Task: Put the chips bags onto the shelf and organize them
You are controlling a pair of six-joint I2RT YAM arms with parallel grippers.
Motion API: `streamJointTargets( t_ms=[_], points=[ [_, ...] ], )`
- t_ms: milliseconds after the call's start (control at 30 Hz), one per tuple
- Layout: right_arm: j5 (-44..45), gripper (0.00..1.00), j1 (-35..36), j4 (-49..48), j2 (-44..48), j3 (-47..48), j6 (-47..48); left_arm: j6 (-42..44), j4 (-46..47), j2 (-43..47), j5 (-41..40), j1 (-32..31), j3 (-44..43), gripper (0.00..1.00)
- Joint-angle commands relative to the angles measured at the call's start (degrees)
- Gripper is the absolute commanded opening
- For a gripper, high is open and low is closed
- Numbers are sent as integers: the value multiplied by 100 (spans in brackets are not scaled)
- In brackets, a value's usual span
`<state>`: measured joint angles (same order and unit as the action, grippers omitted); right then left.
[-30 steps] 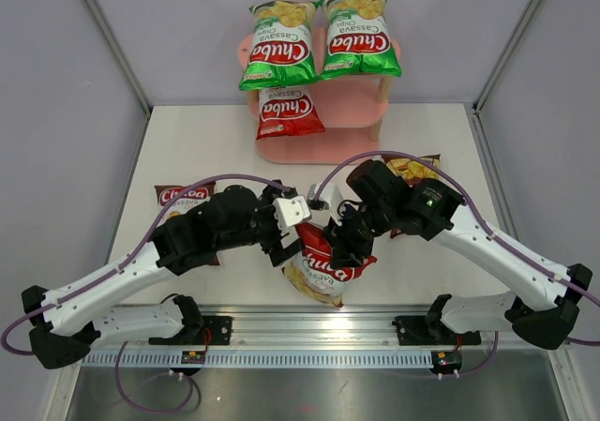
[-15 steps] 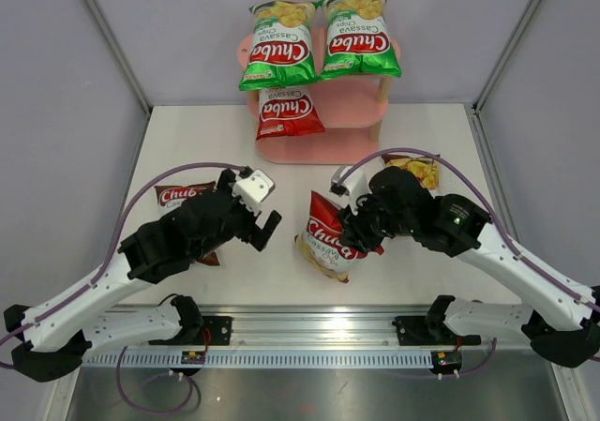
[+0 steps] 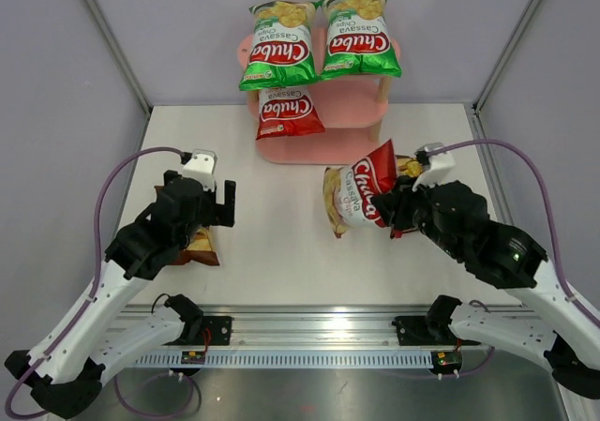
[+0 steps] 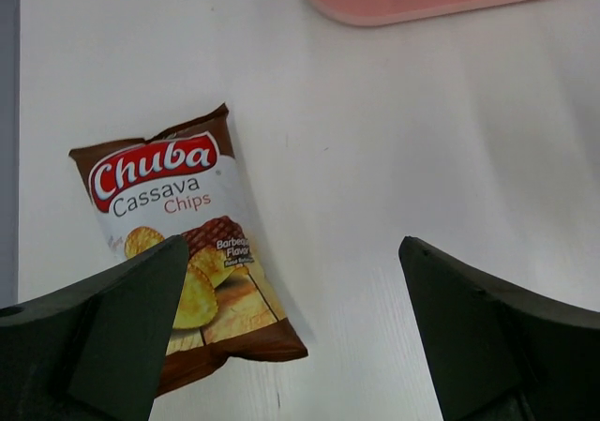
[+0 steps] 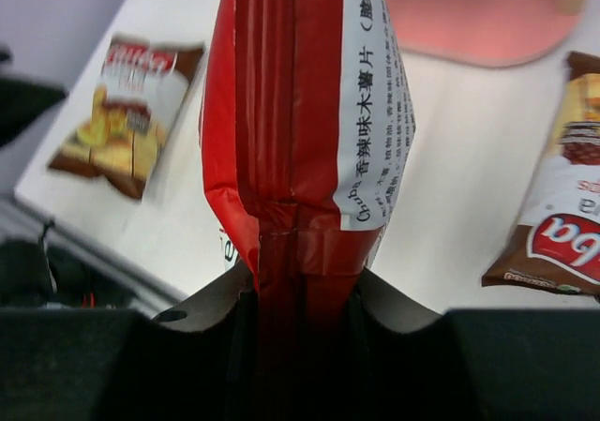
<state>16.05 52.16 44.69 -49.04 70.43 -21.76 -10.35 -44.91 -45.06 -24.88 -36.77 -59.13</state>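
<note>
operator: right gripper (image 5: 300, 294), what has it got?

observer: it is clamped on the end seam of the glossy red chuba chips bag (image 3: 361, 194). the bag looks lifted off the white counter (image 3: 281, 252), just in front of the pink three-tier shelf with wooden posts (image 3: 361, 104).

operator: where should it go?

observer: two green chips bags (image 3: 277, 55) fill the top board, and a second red bag (image 3: 286, 113) sits on the left of the tier below. i'd aim for the free spot beside it. go in low under the top board, stay off the right post, match the logo direction, and let go only once the bag rests flat.

operator: left gripper (image 4: 292, 252)?

observer: spread wide and holding nothing, above the dark brown barbecue chips bag (image 4: 183, 252) lying flat.

operator: what differs between views?

observer: the right wrist view shows the seam centred between the jaws, plus another brown bag (image 5: 562, 224) that the overhead view half hides. only the overhead view shows how the shelf is filled.
</note>
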Motion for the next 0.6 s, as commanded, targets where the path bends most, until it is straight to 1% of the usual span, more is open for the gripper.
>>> streamJointTargets(
  t_ms=[0,33,100,233,300,367,433,567],
  points=[
    [2124,0,-74,-1329,736,-301,-1004,-90,-45,146,335,179,86,99],
    [2382,0,-75,-1505,955,-494,-1067,-73,-1,164,370,188,165,99],
    [2927,0,-66,-1945,1097,-635,-1155,-11,25,234,467,214,253,99],
    [3465,0,-92,-2630,1159,-925,-1506,77,192,340,502,232,560,99],
    [3719,0,-136,-3157,1186,-1075,-1830,129,297,436,537,232,789,99],
    [3843,0,-267,-3736,1230,-1374,-2111,156,465,472,546,241,955,99],
    [3862,0,-443,-4002,1186,-1593,-2700,130,518,463,651,232,991,99],
    [3511,0,-1075,-4923,1010,-2006,-3527,130,579,436,827,241,1062,99]
  ],
)
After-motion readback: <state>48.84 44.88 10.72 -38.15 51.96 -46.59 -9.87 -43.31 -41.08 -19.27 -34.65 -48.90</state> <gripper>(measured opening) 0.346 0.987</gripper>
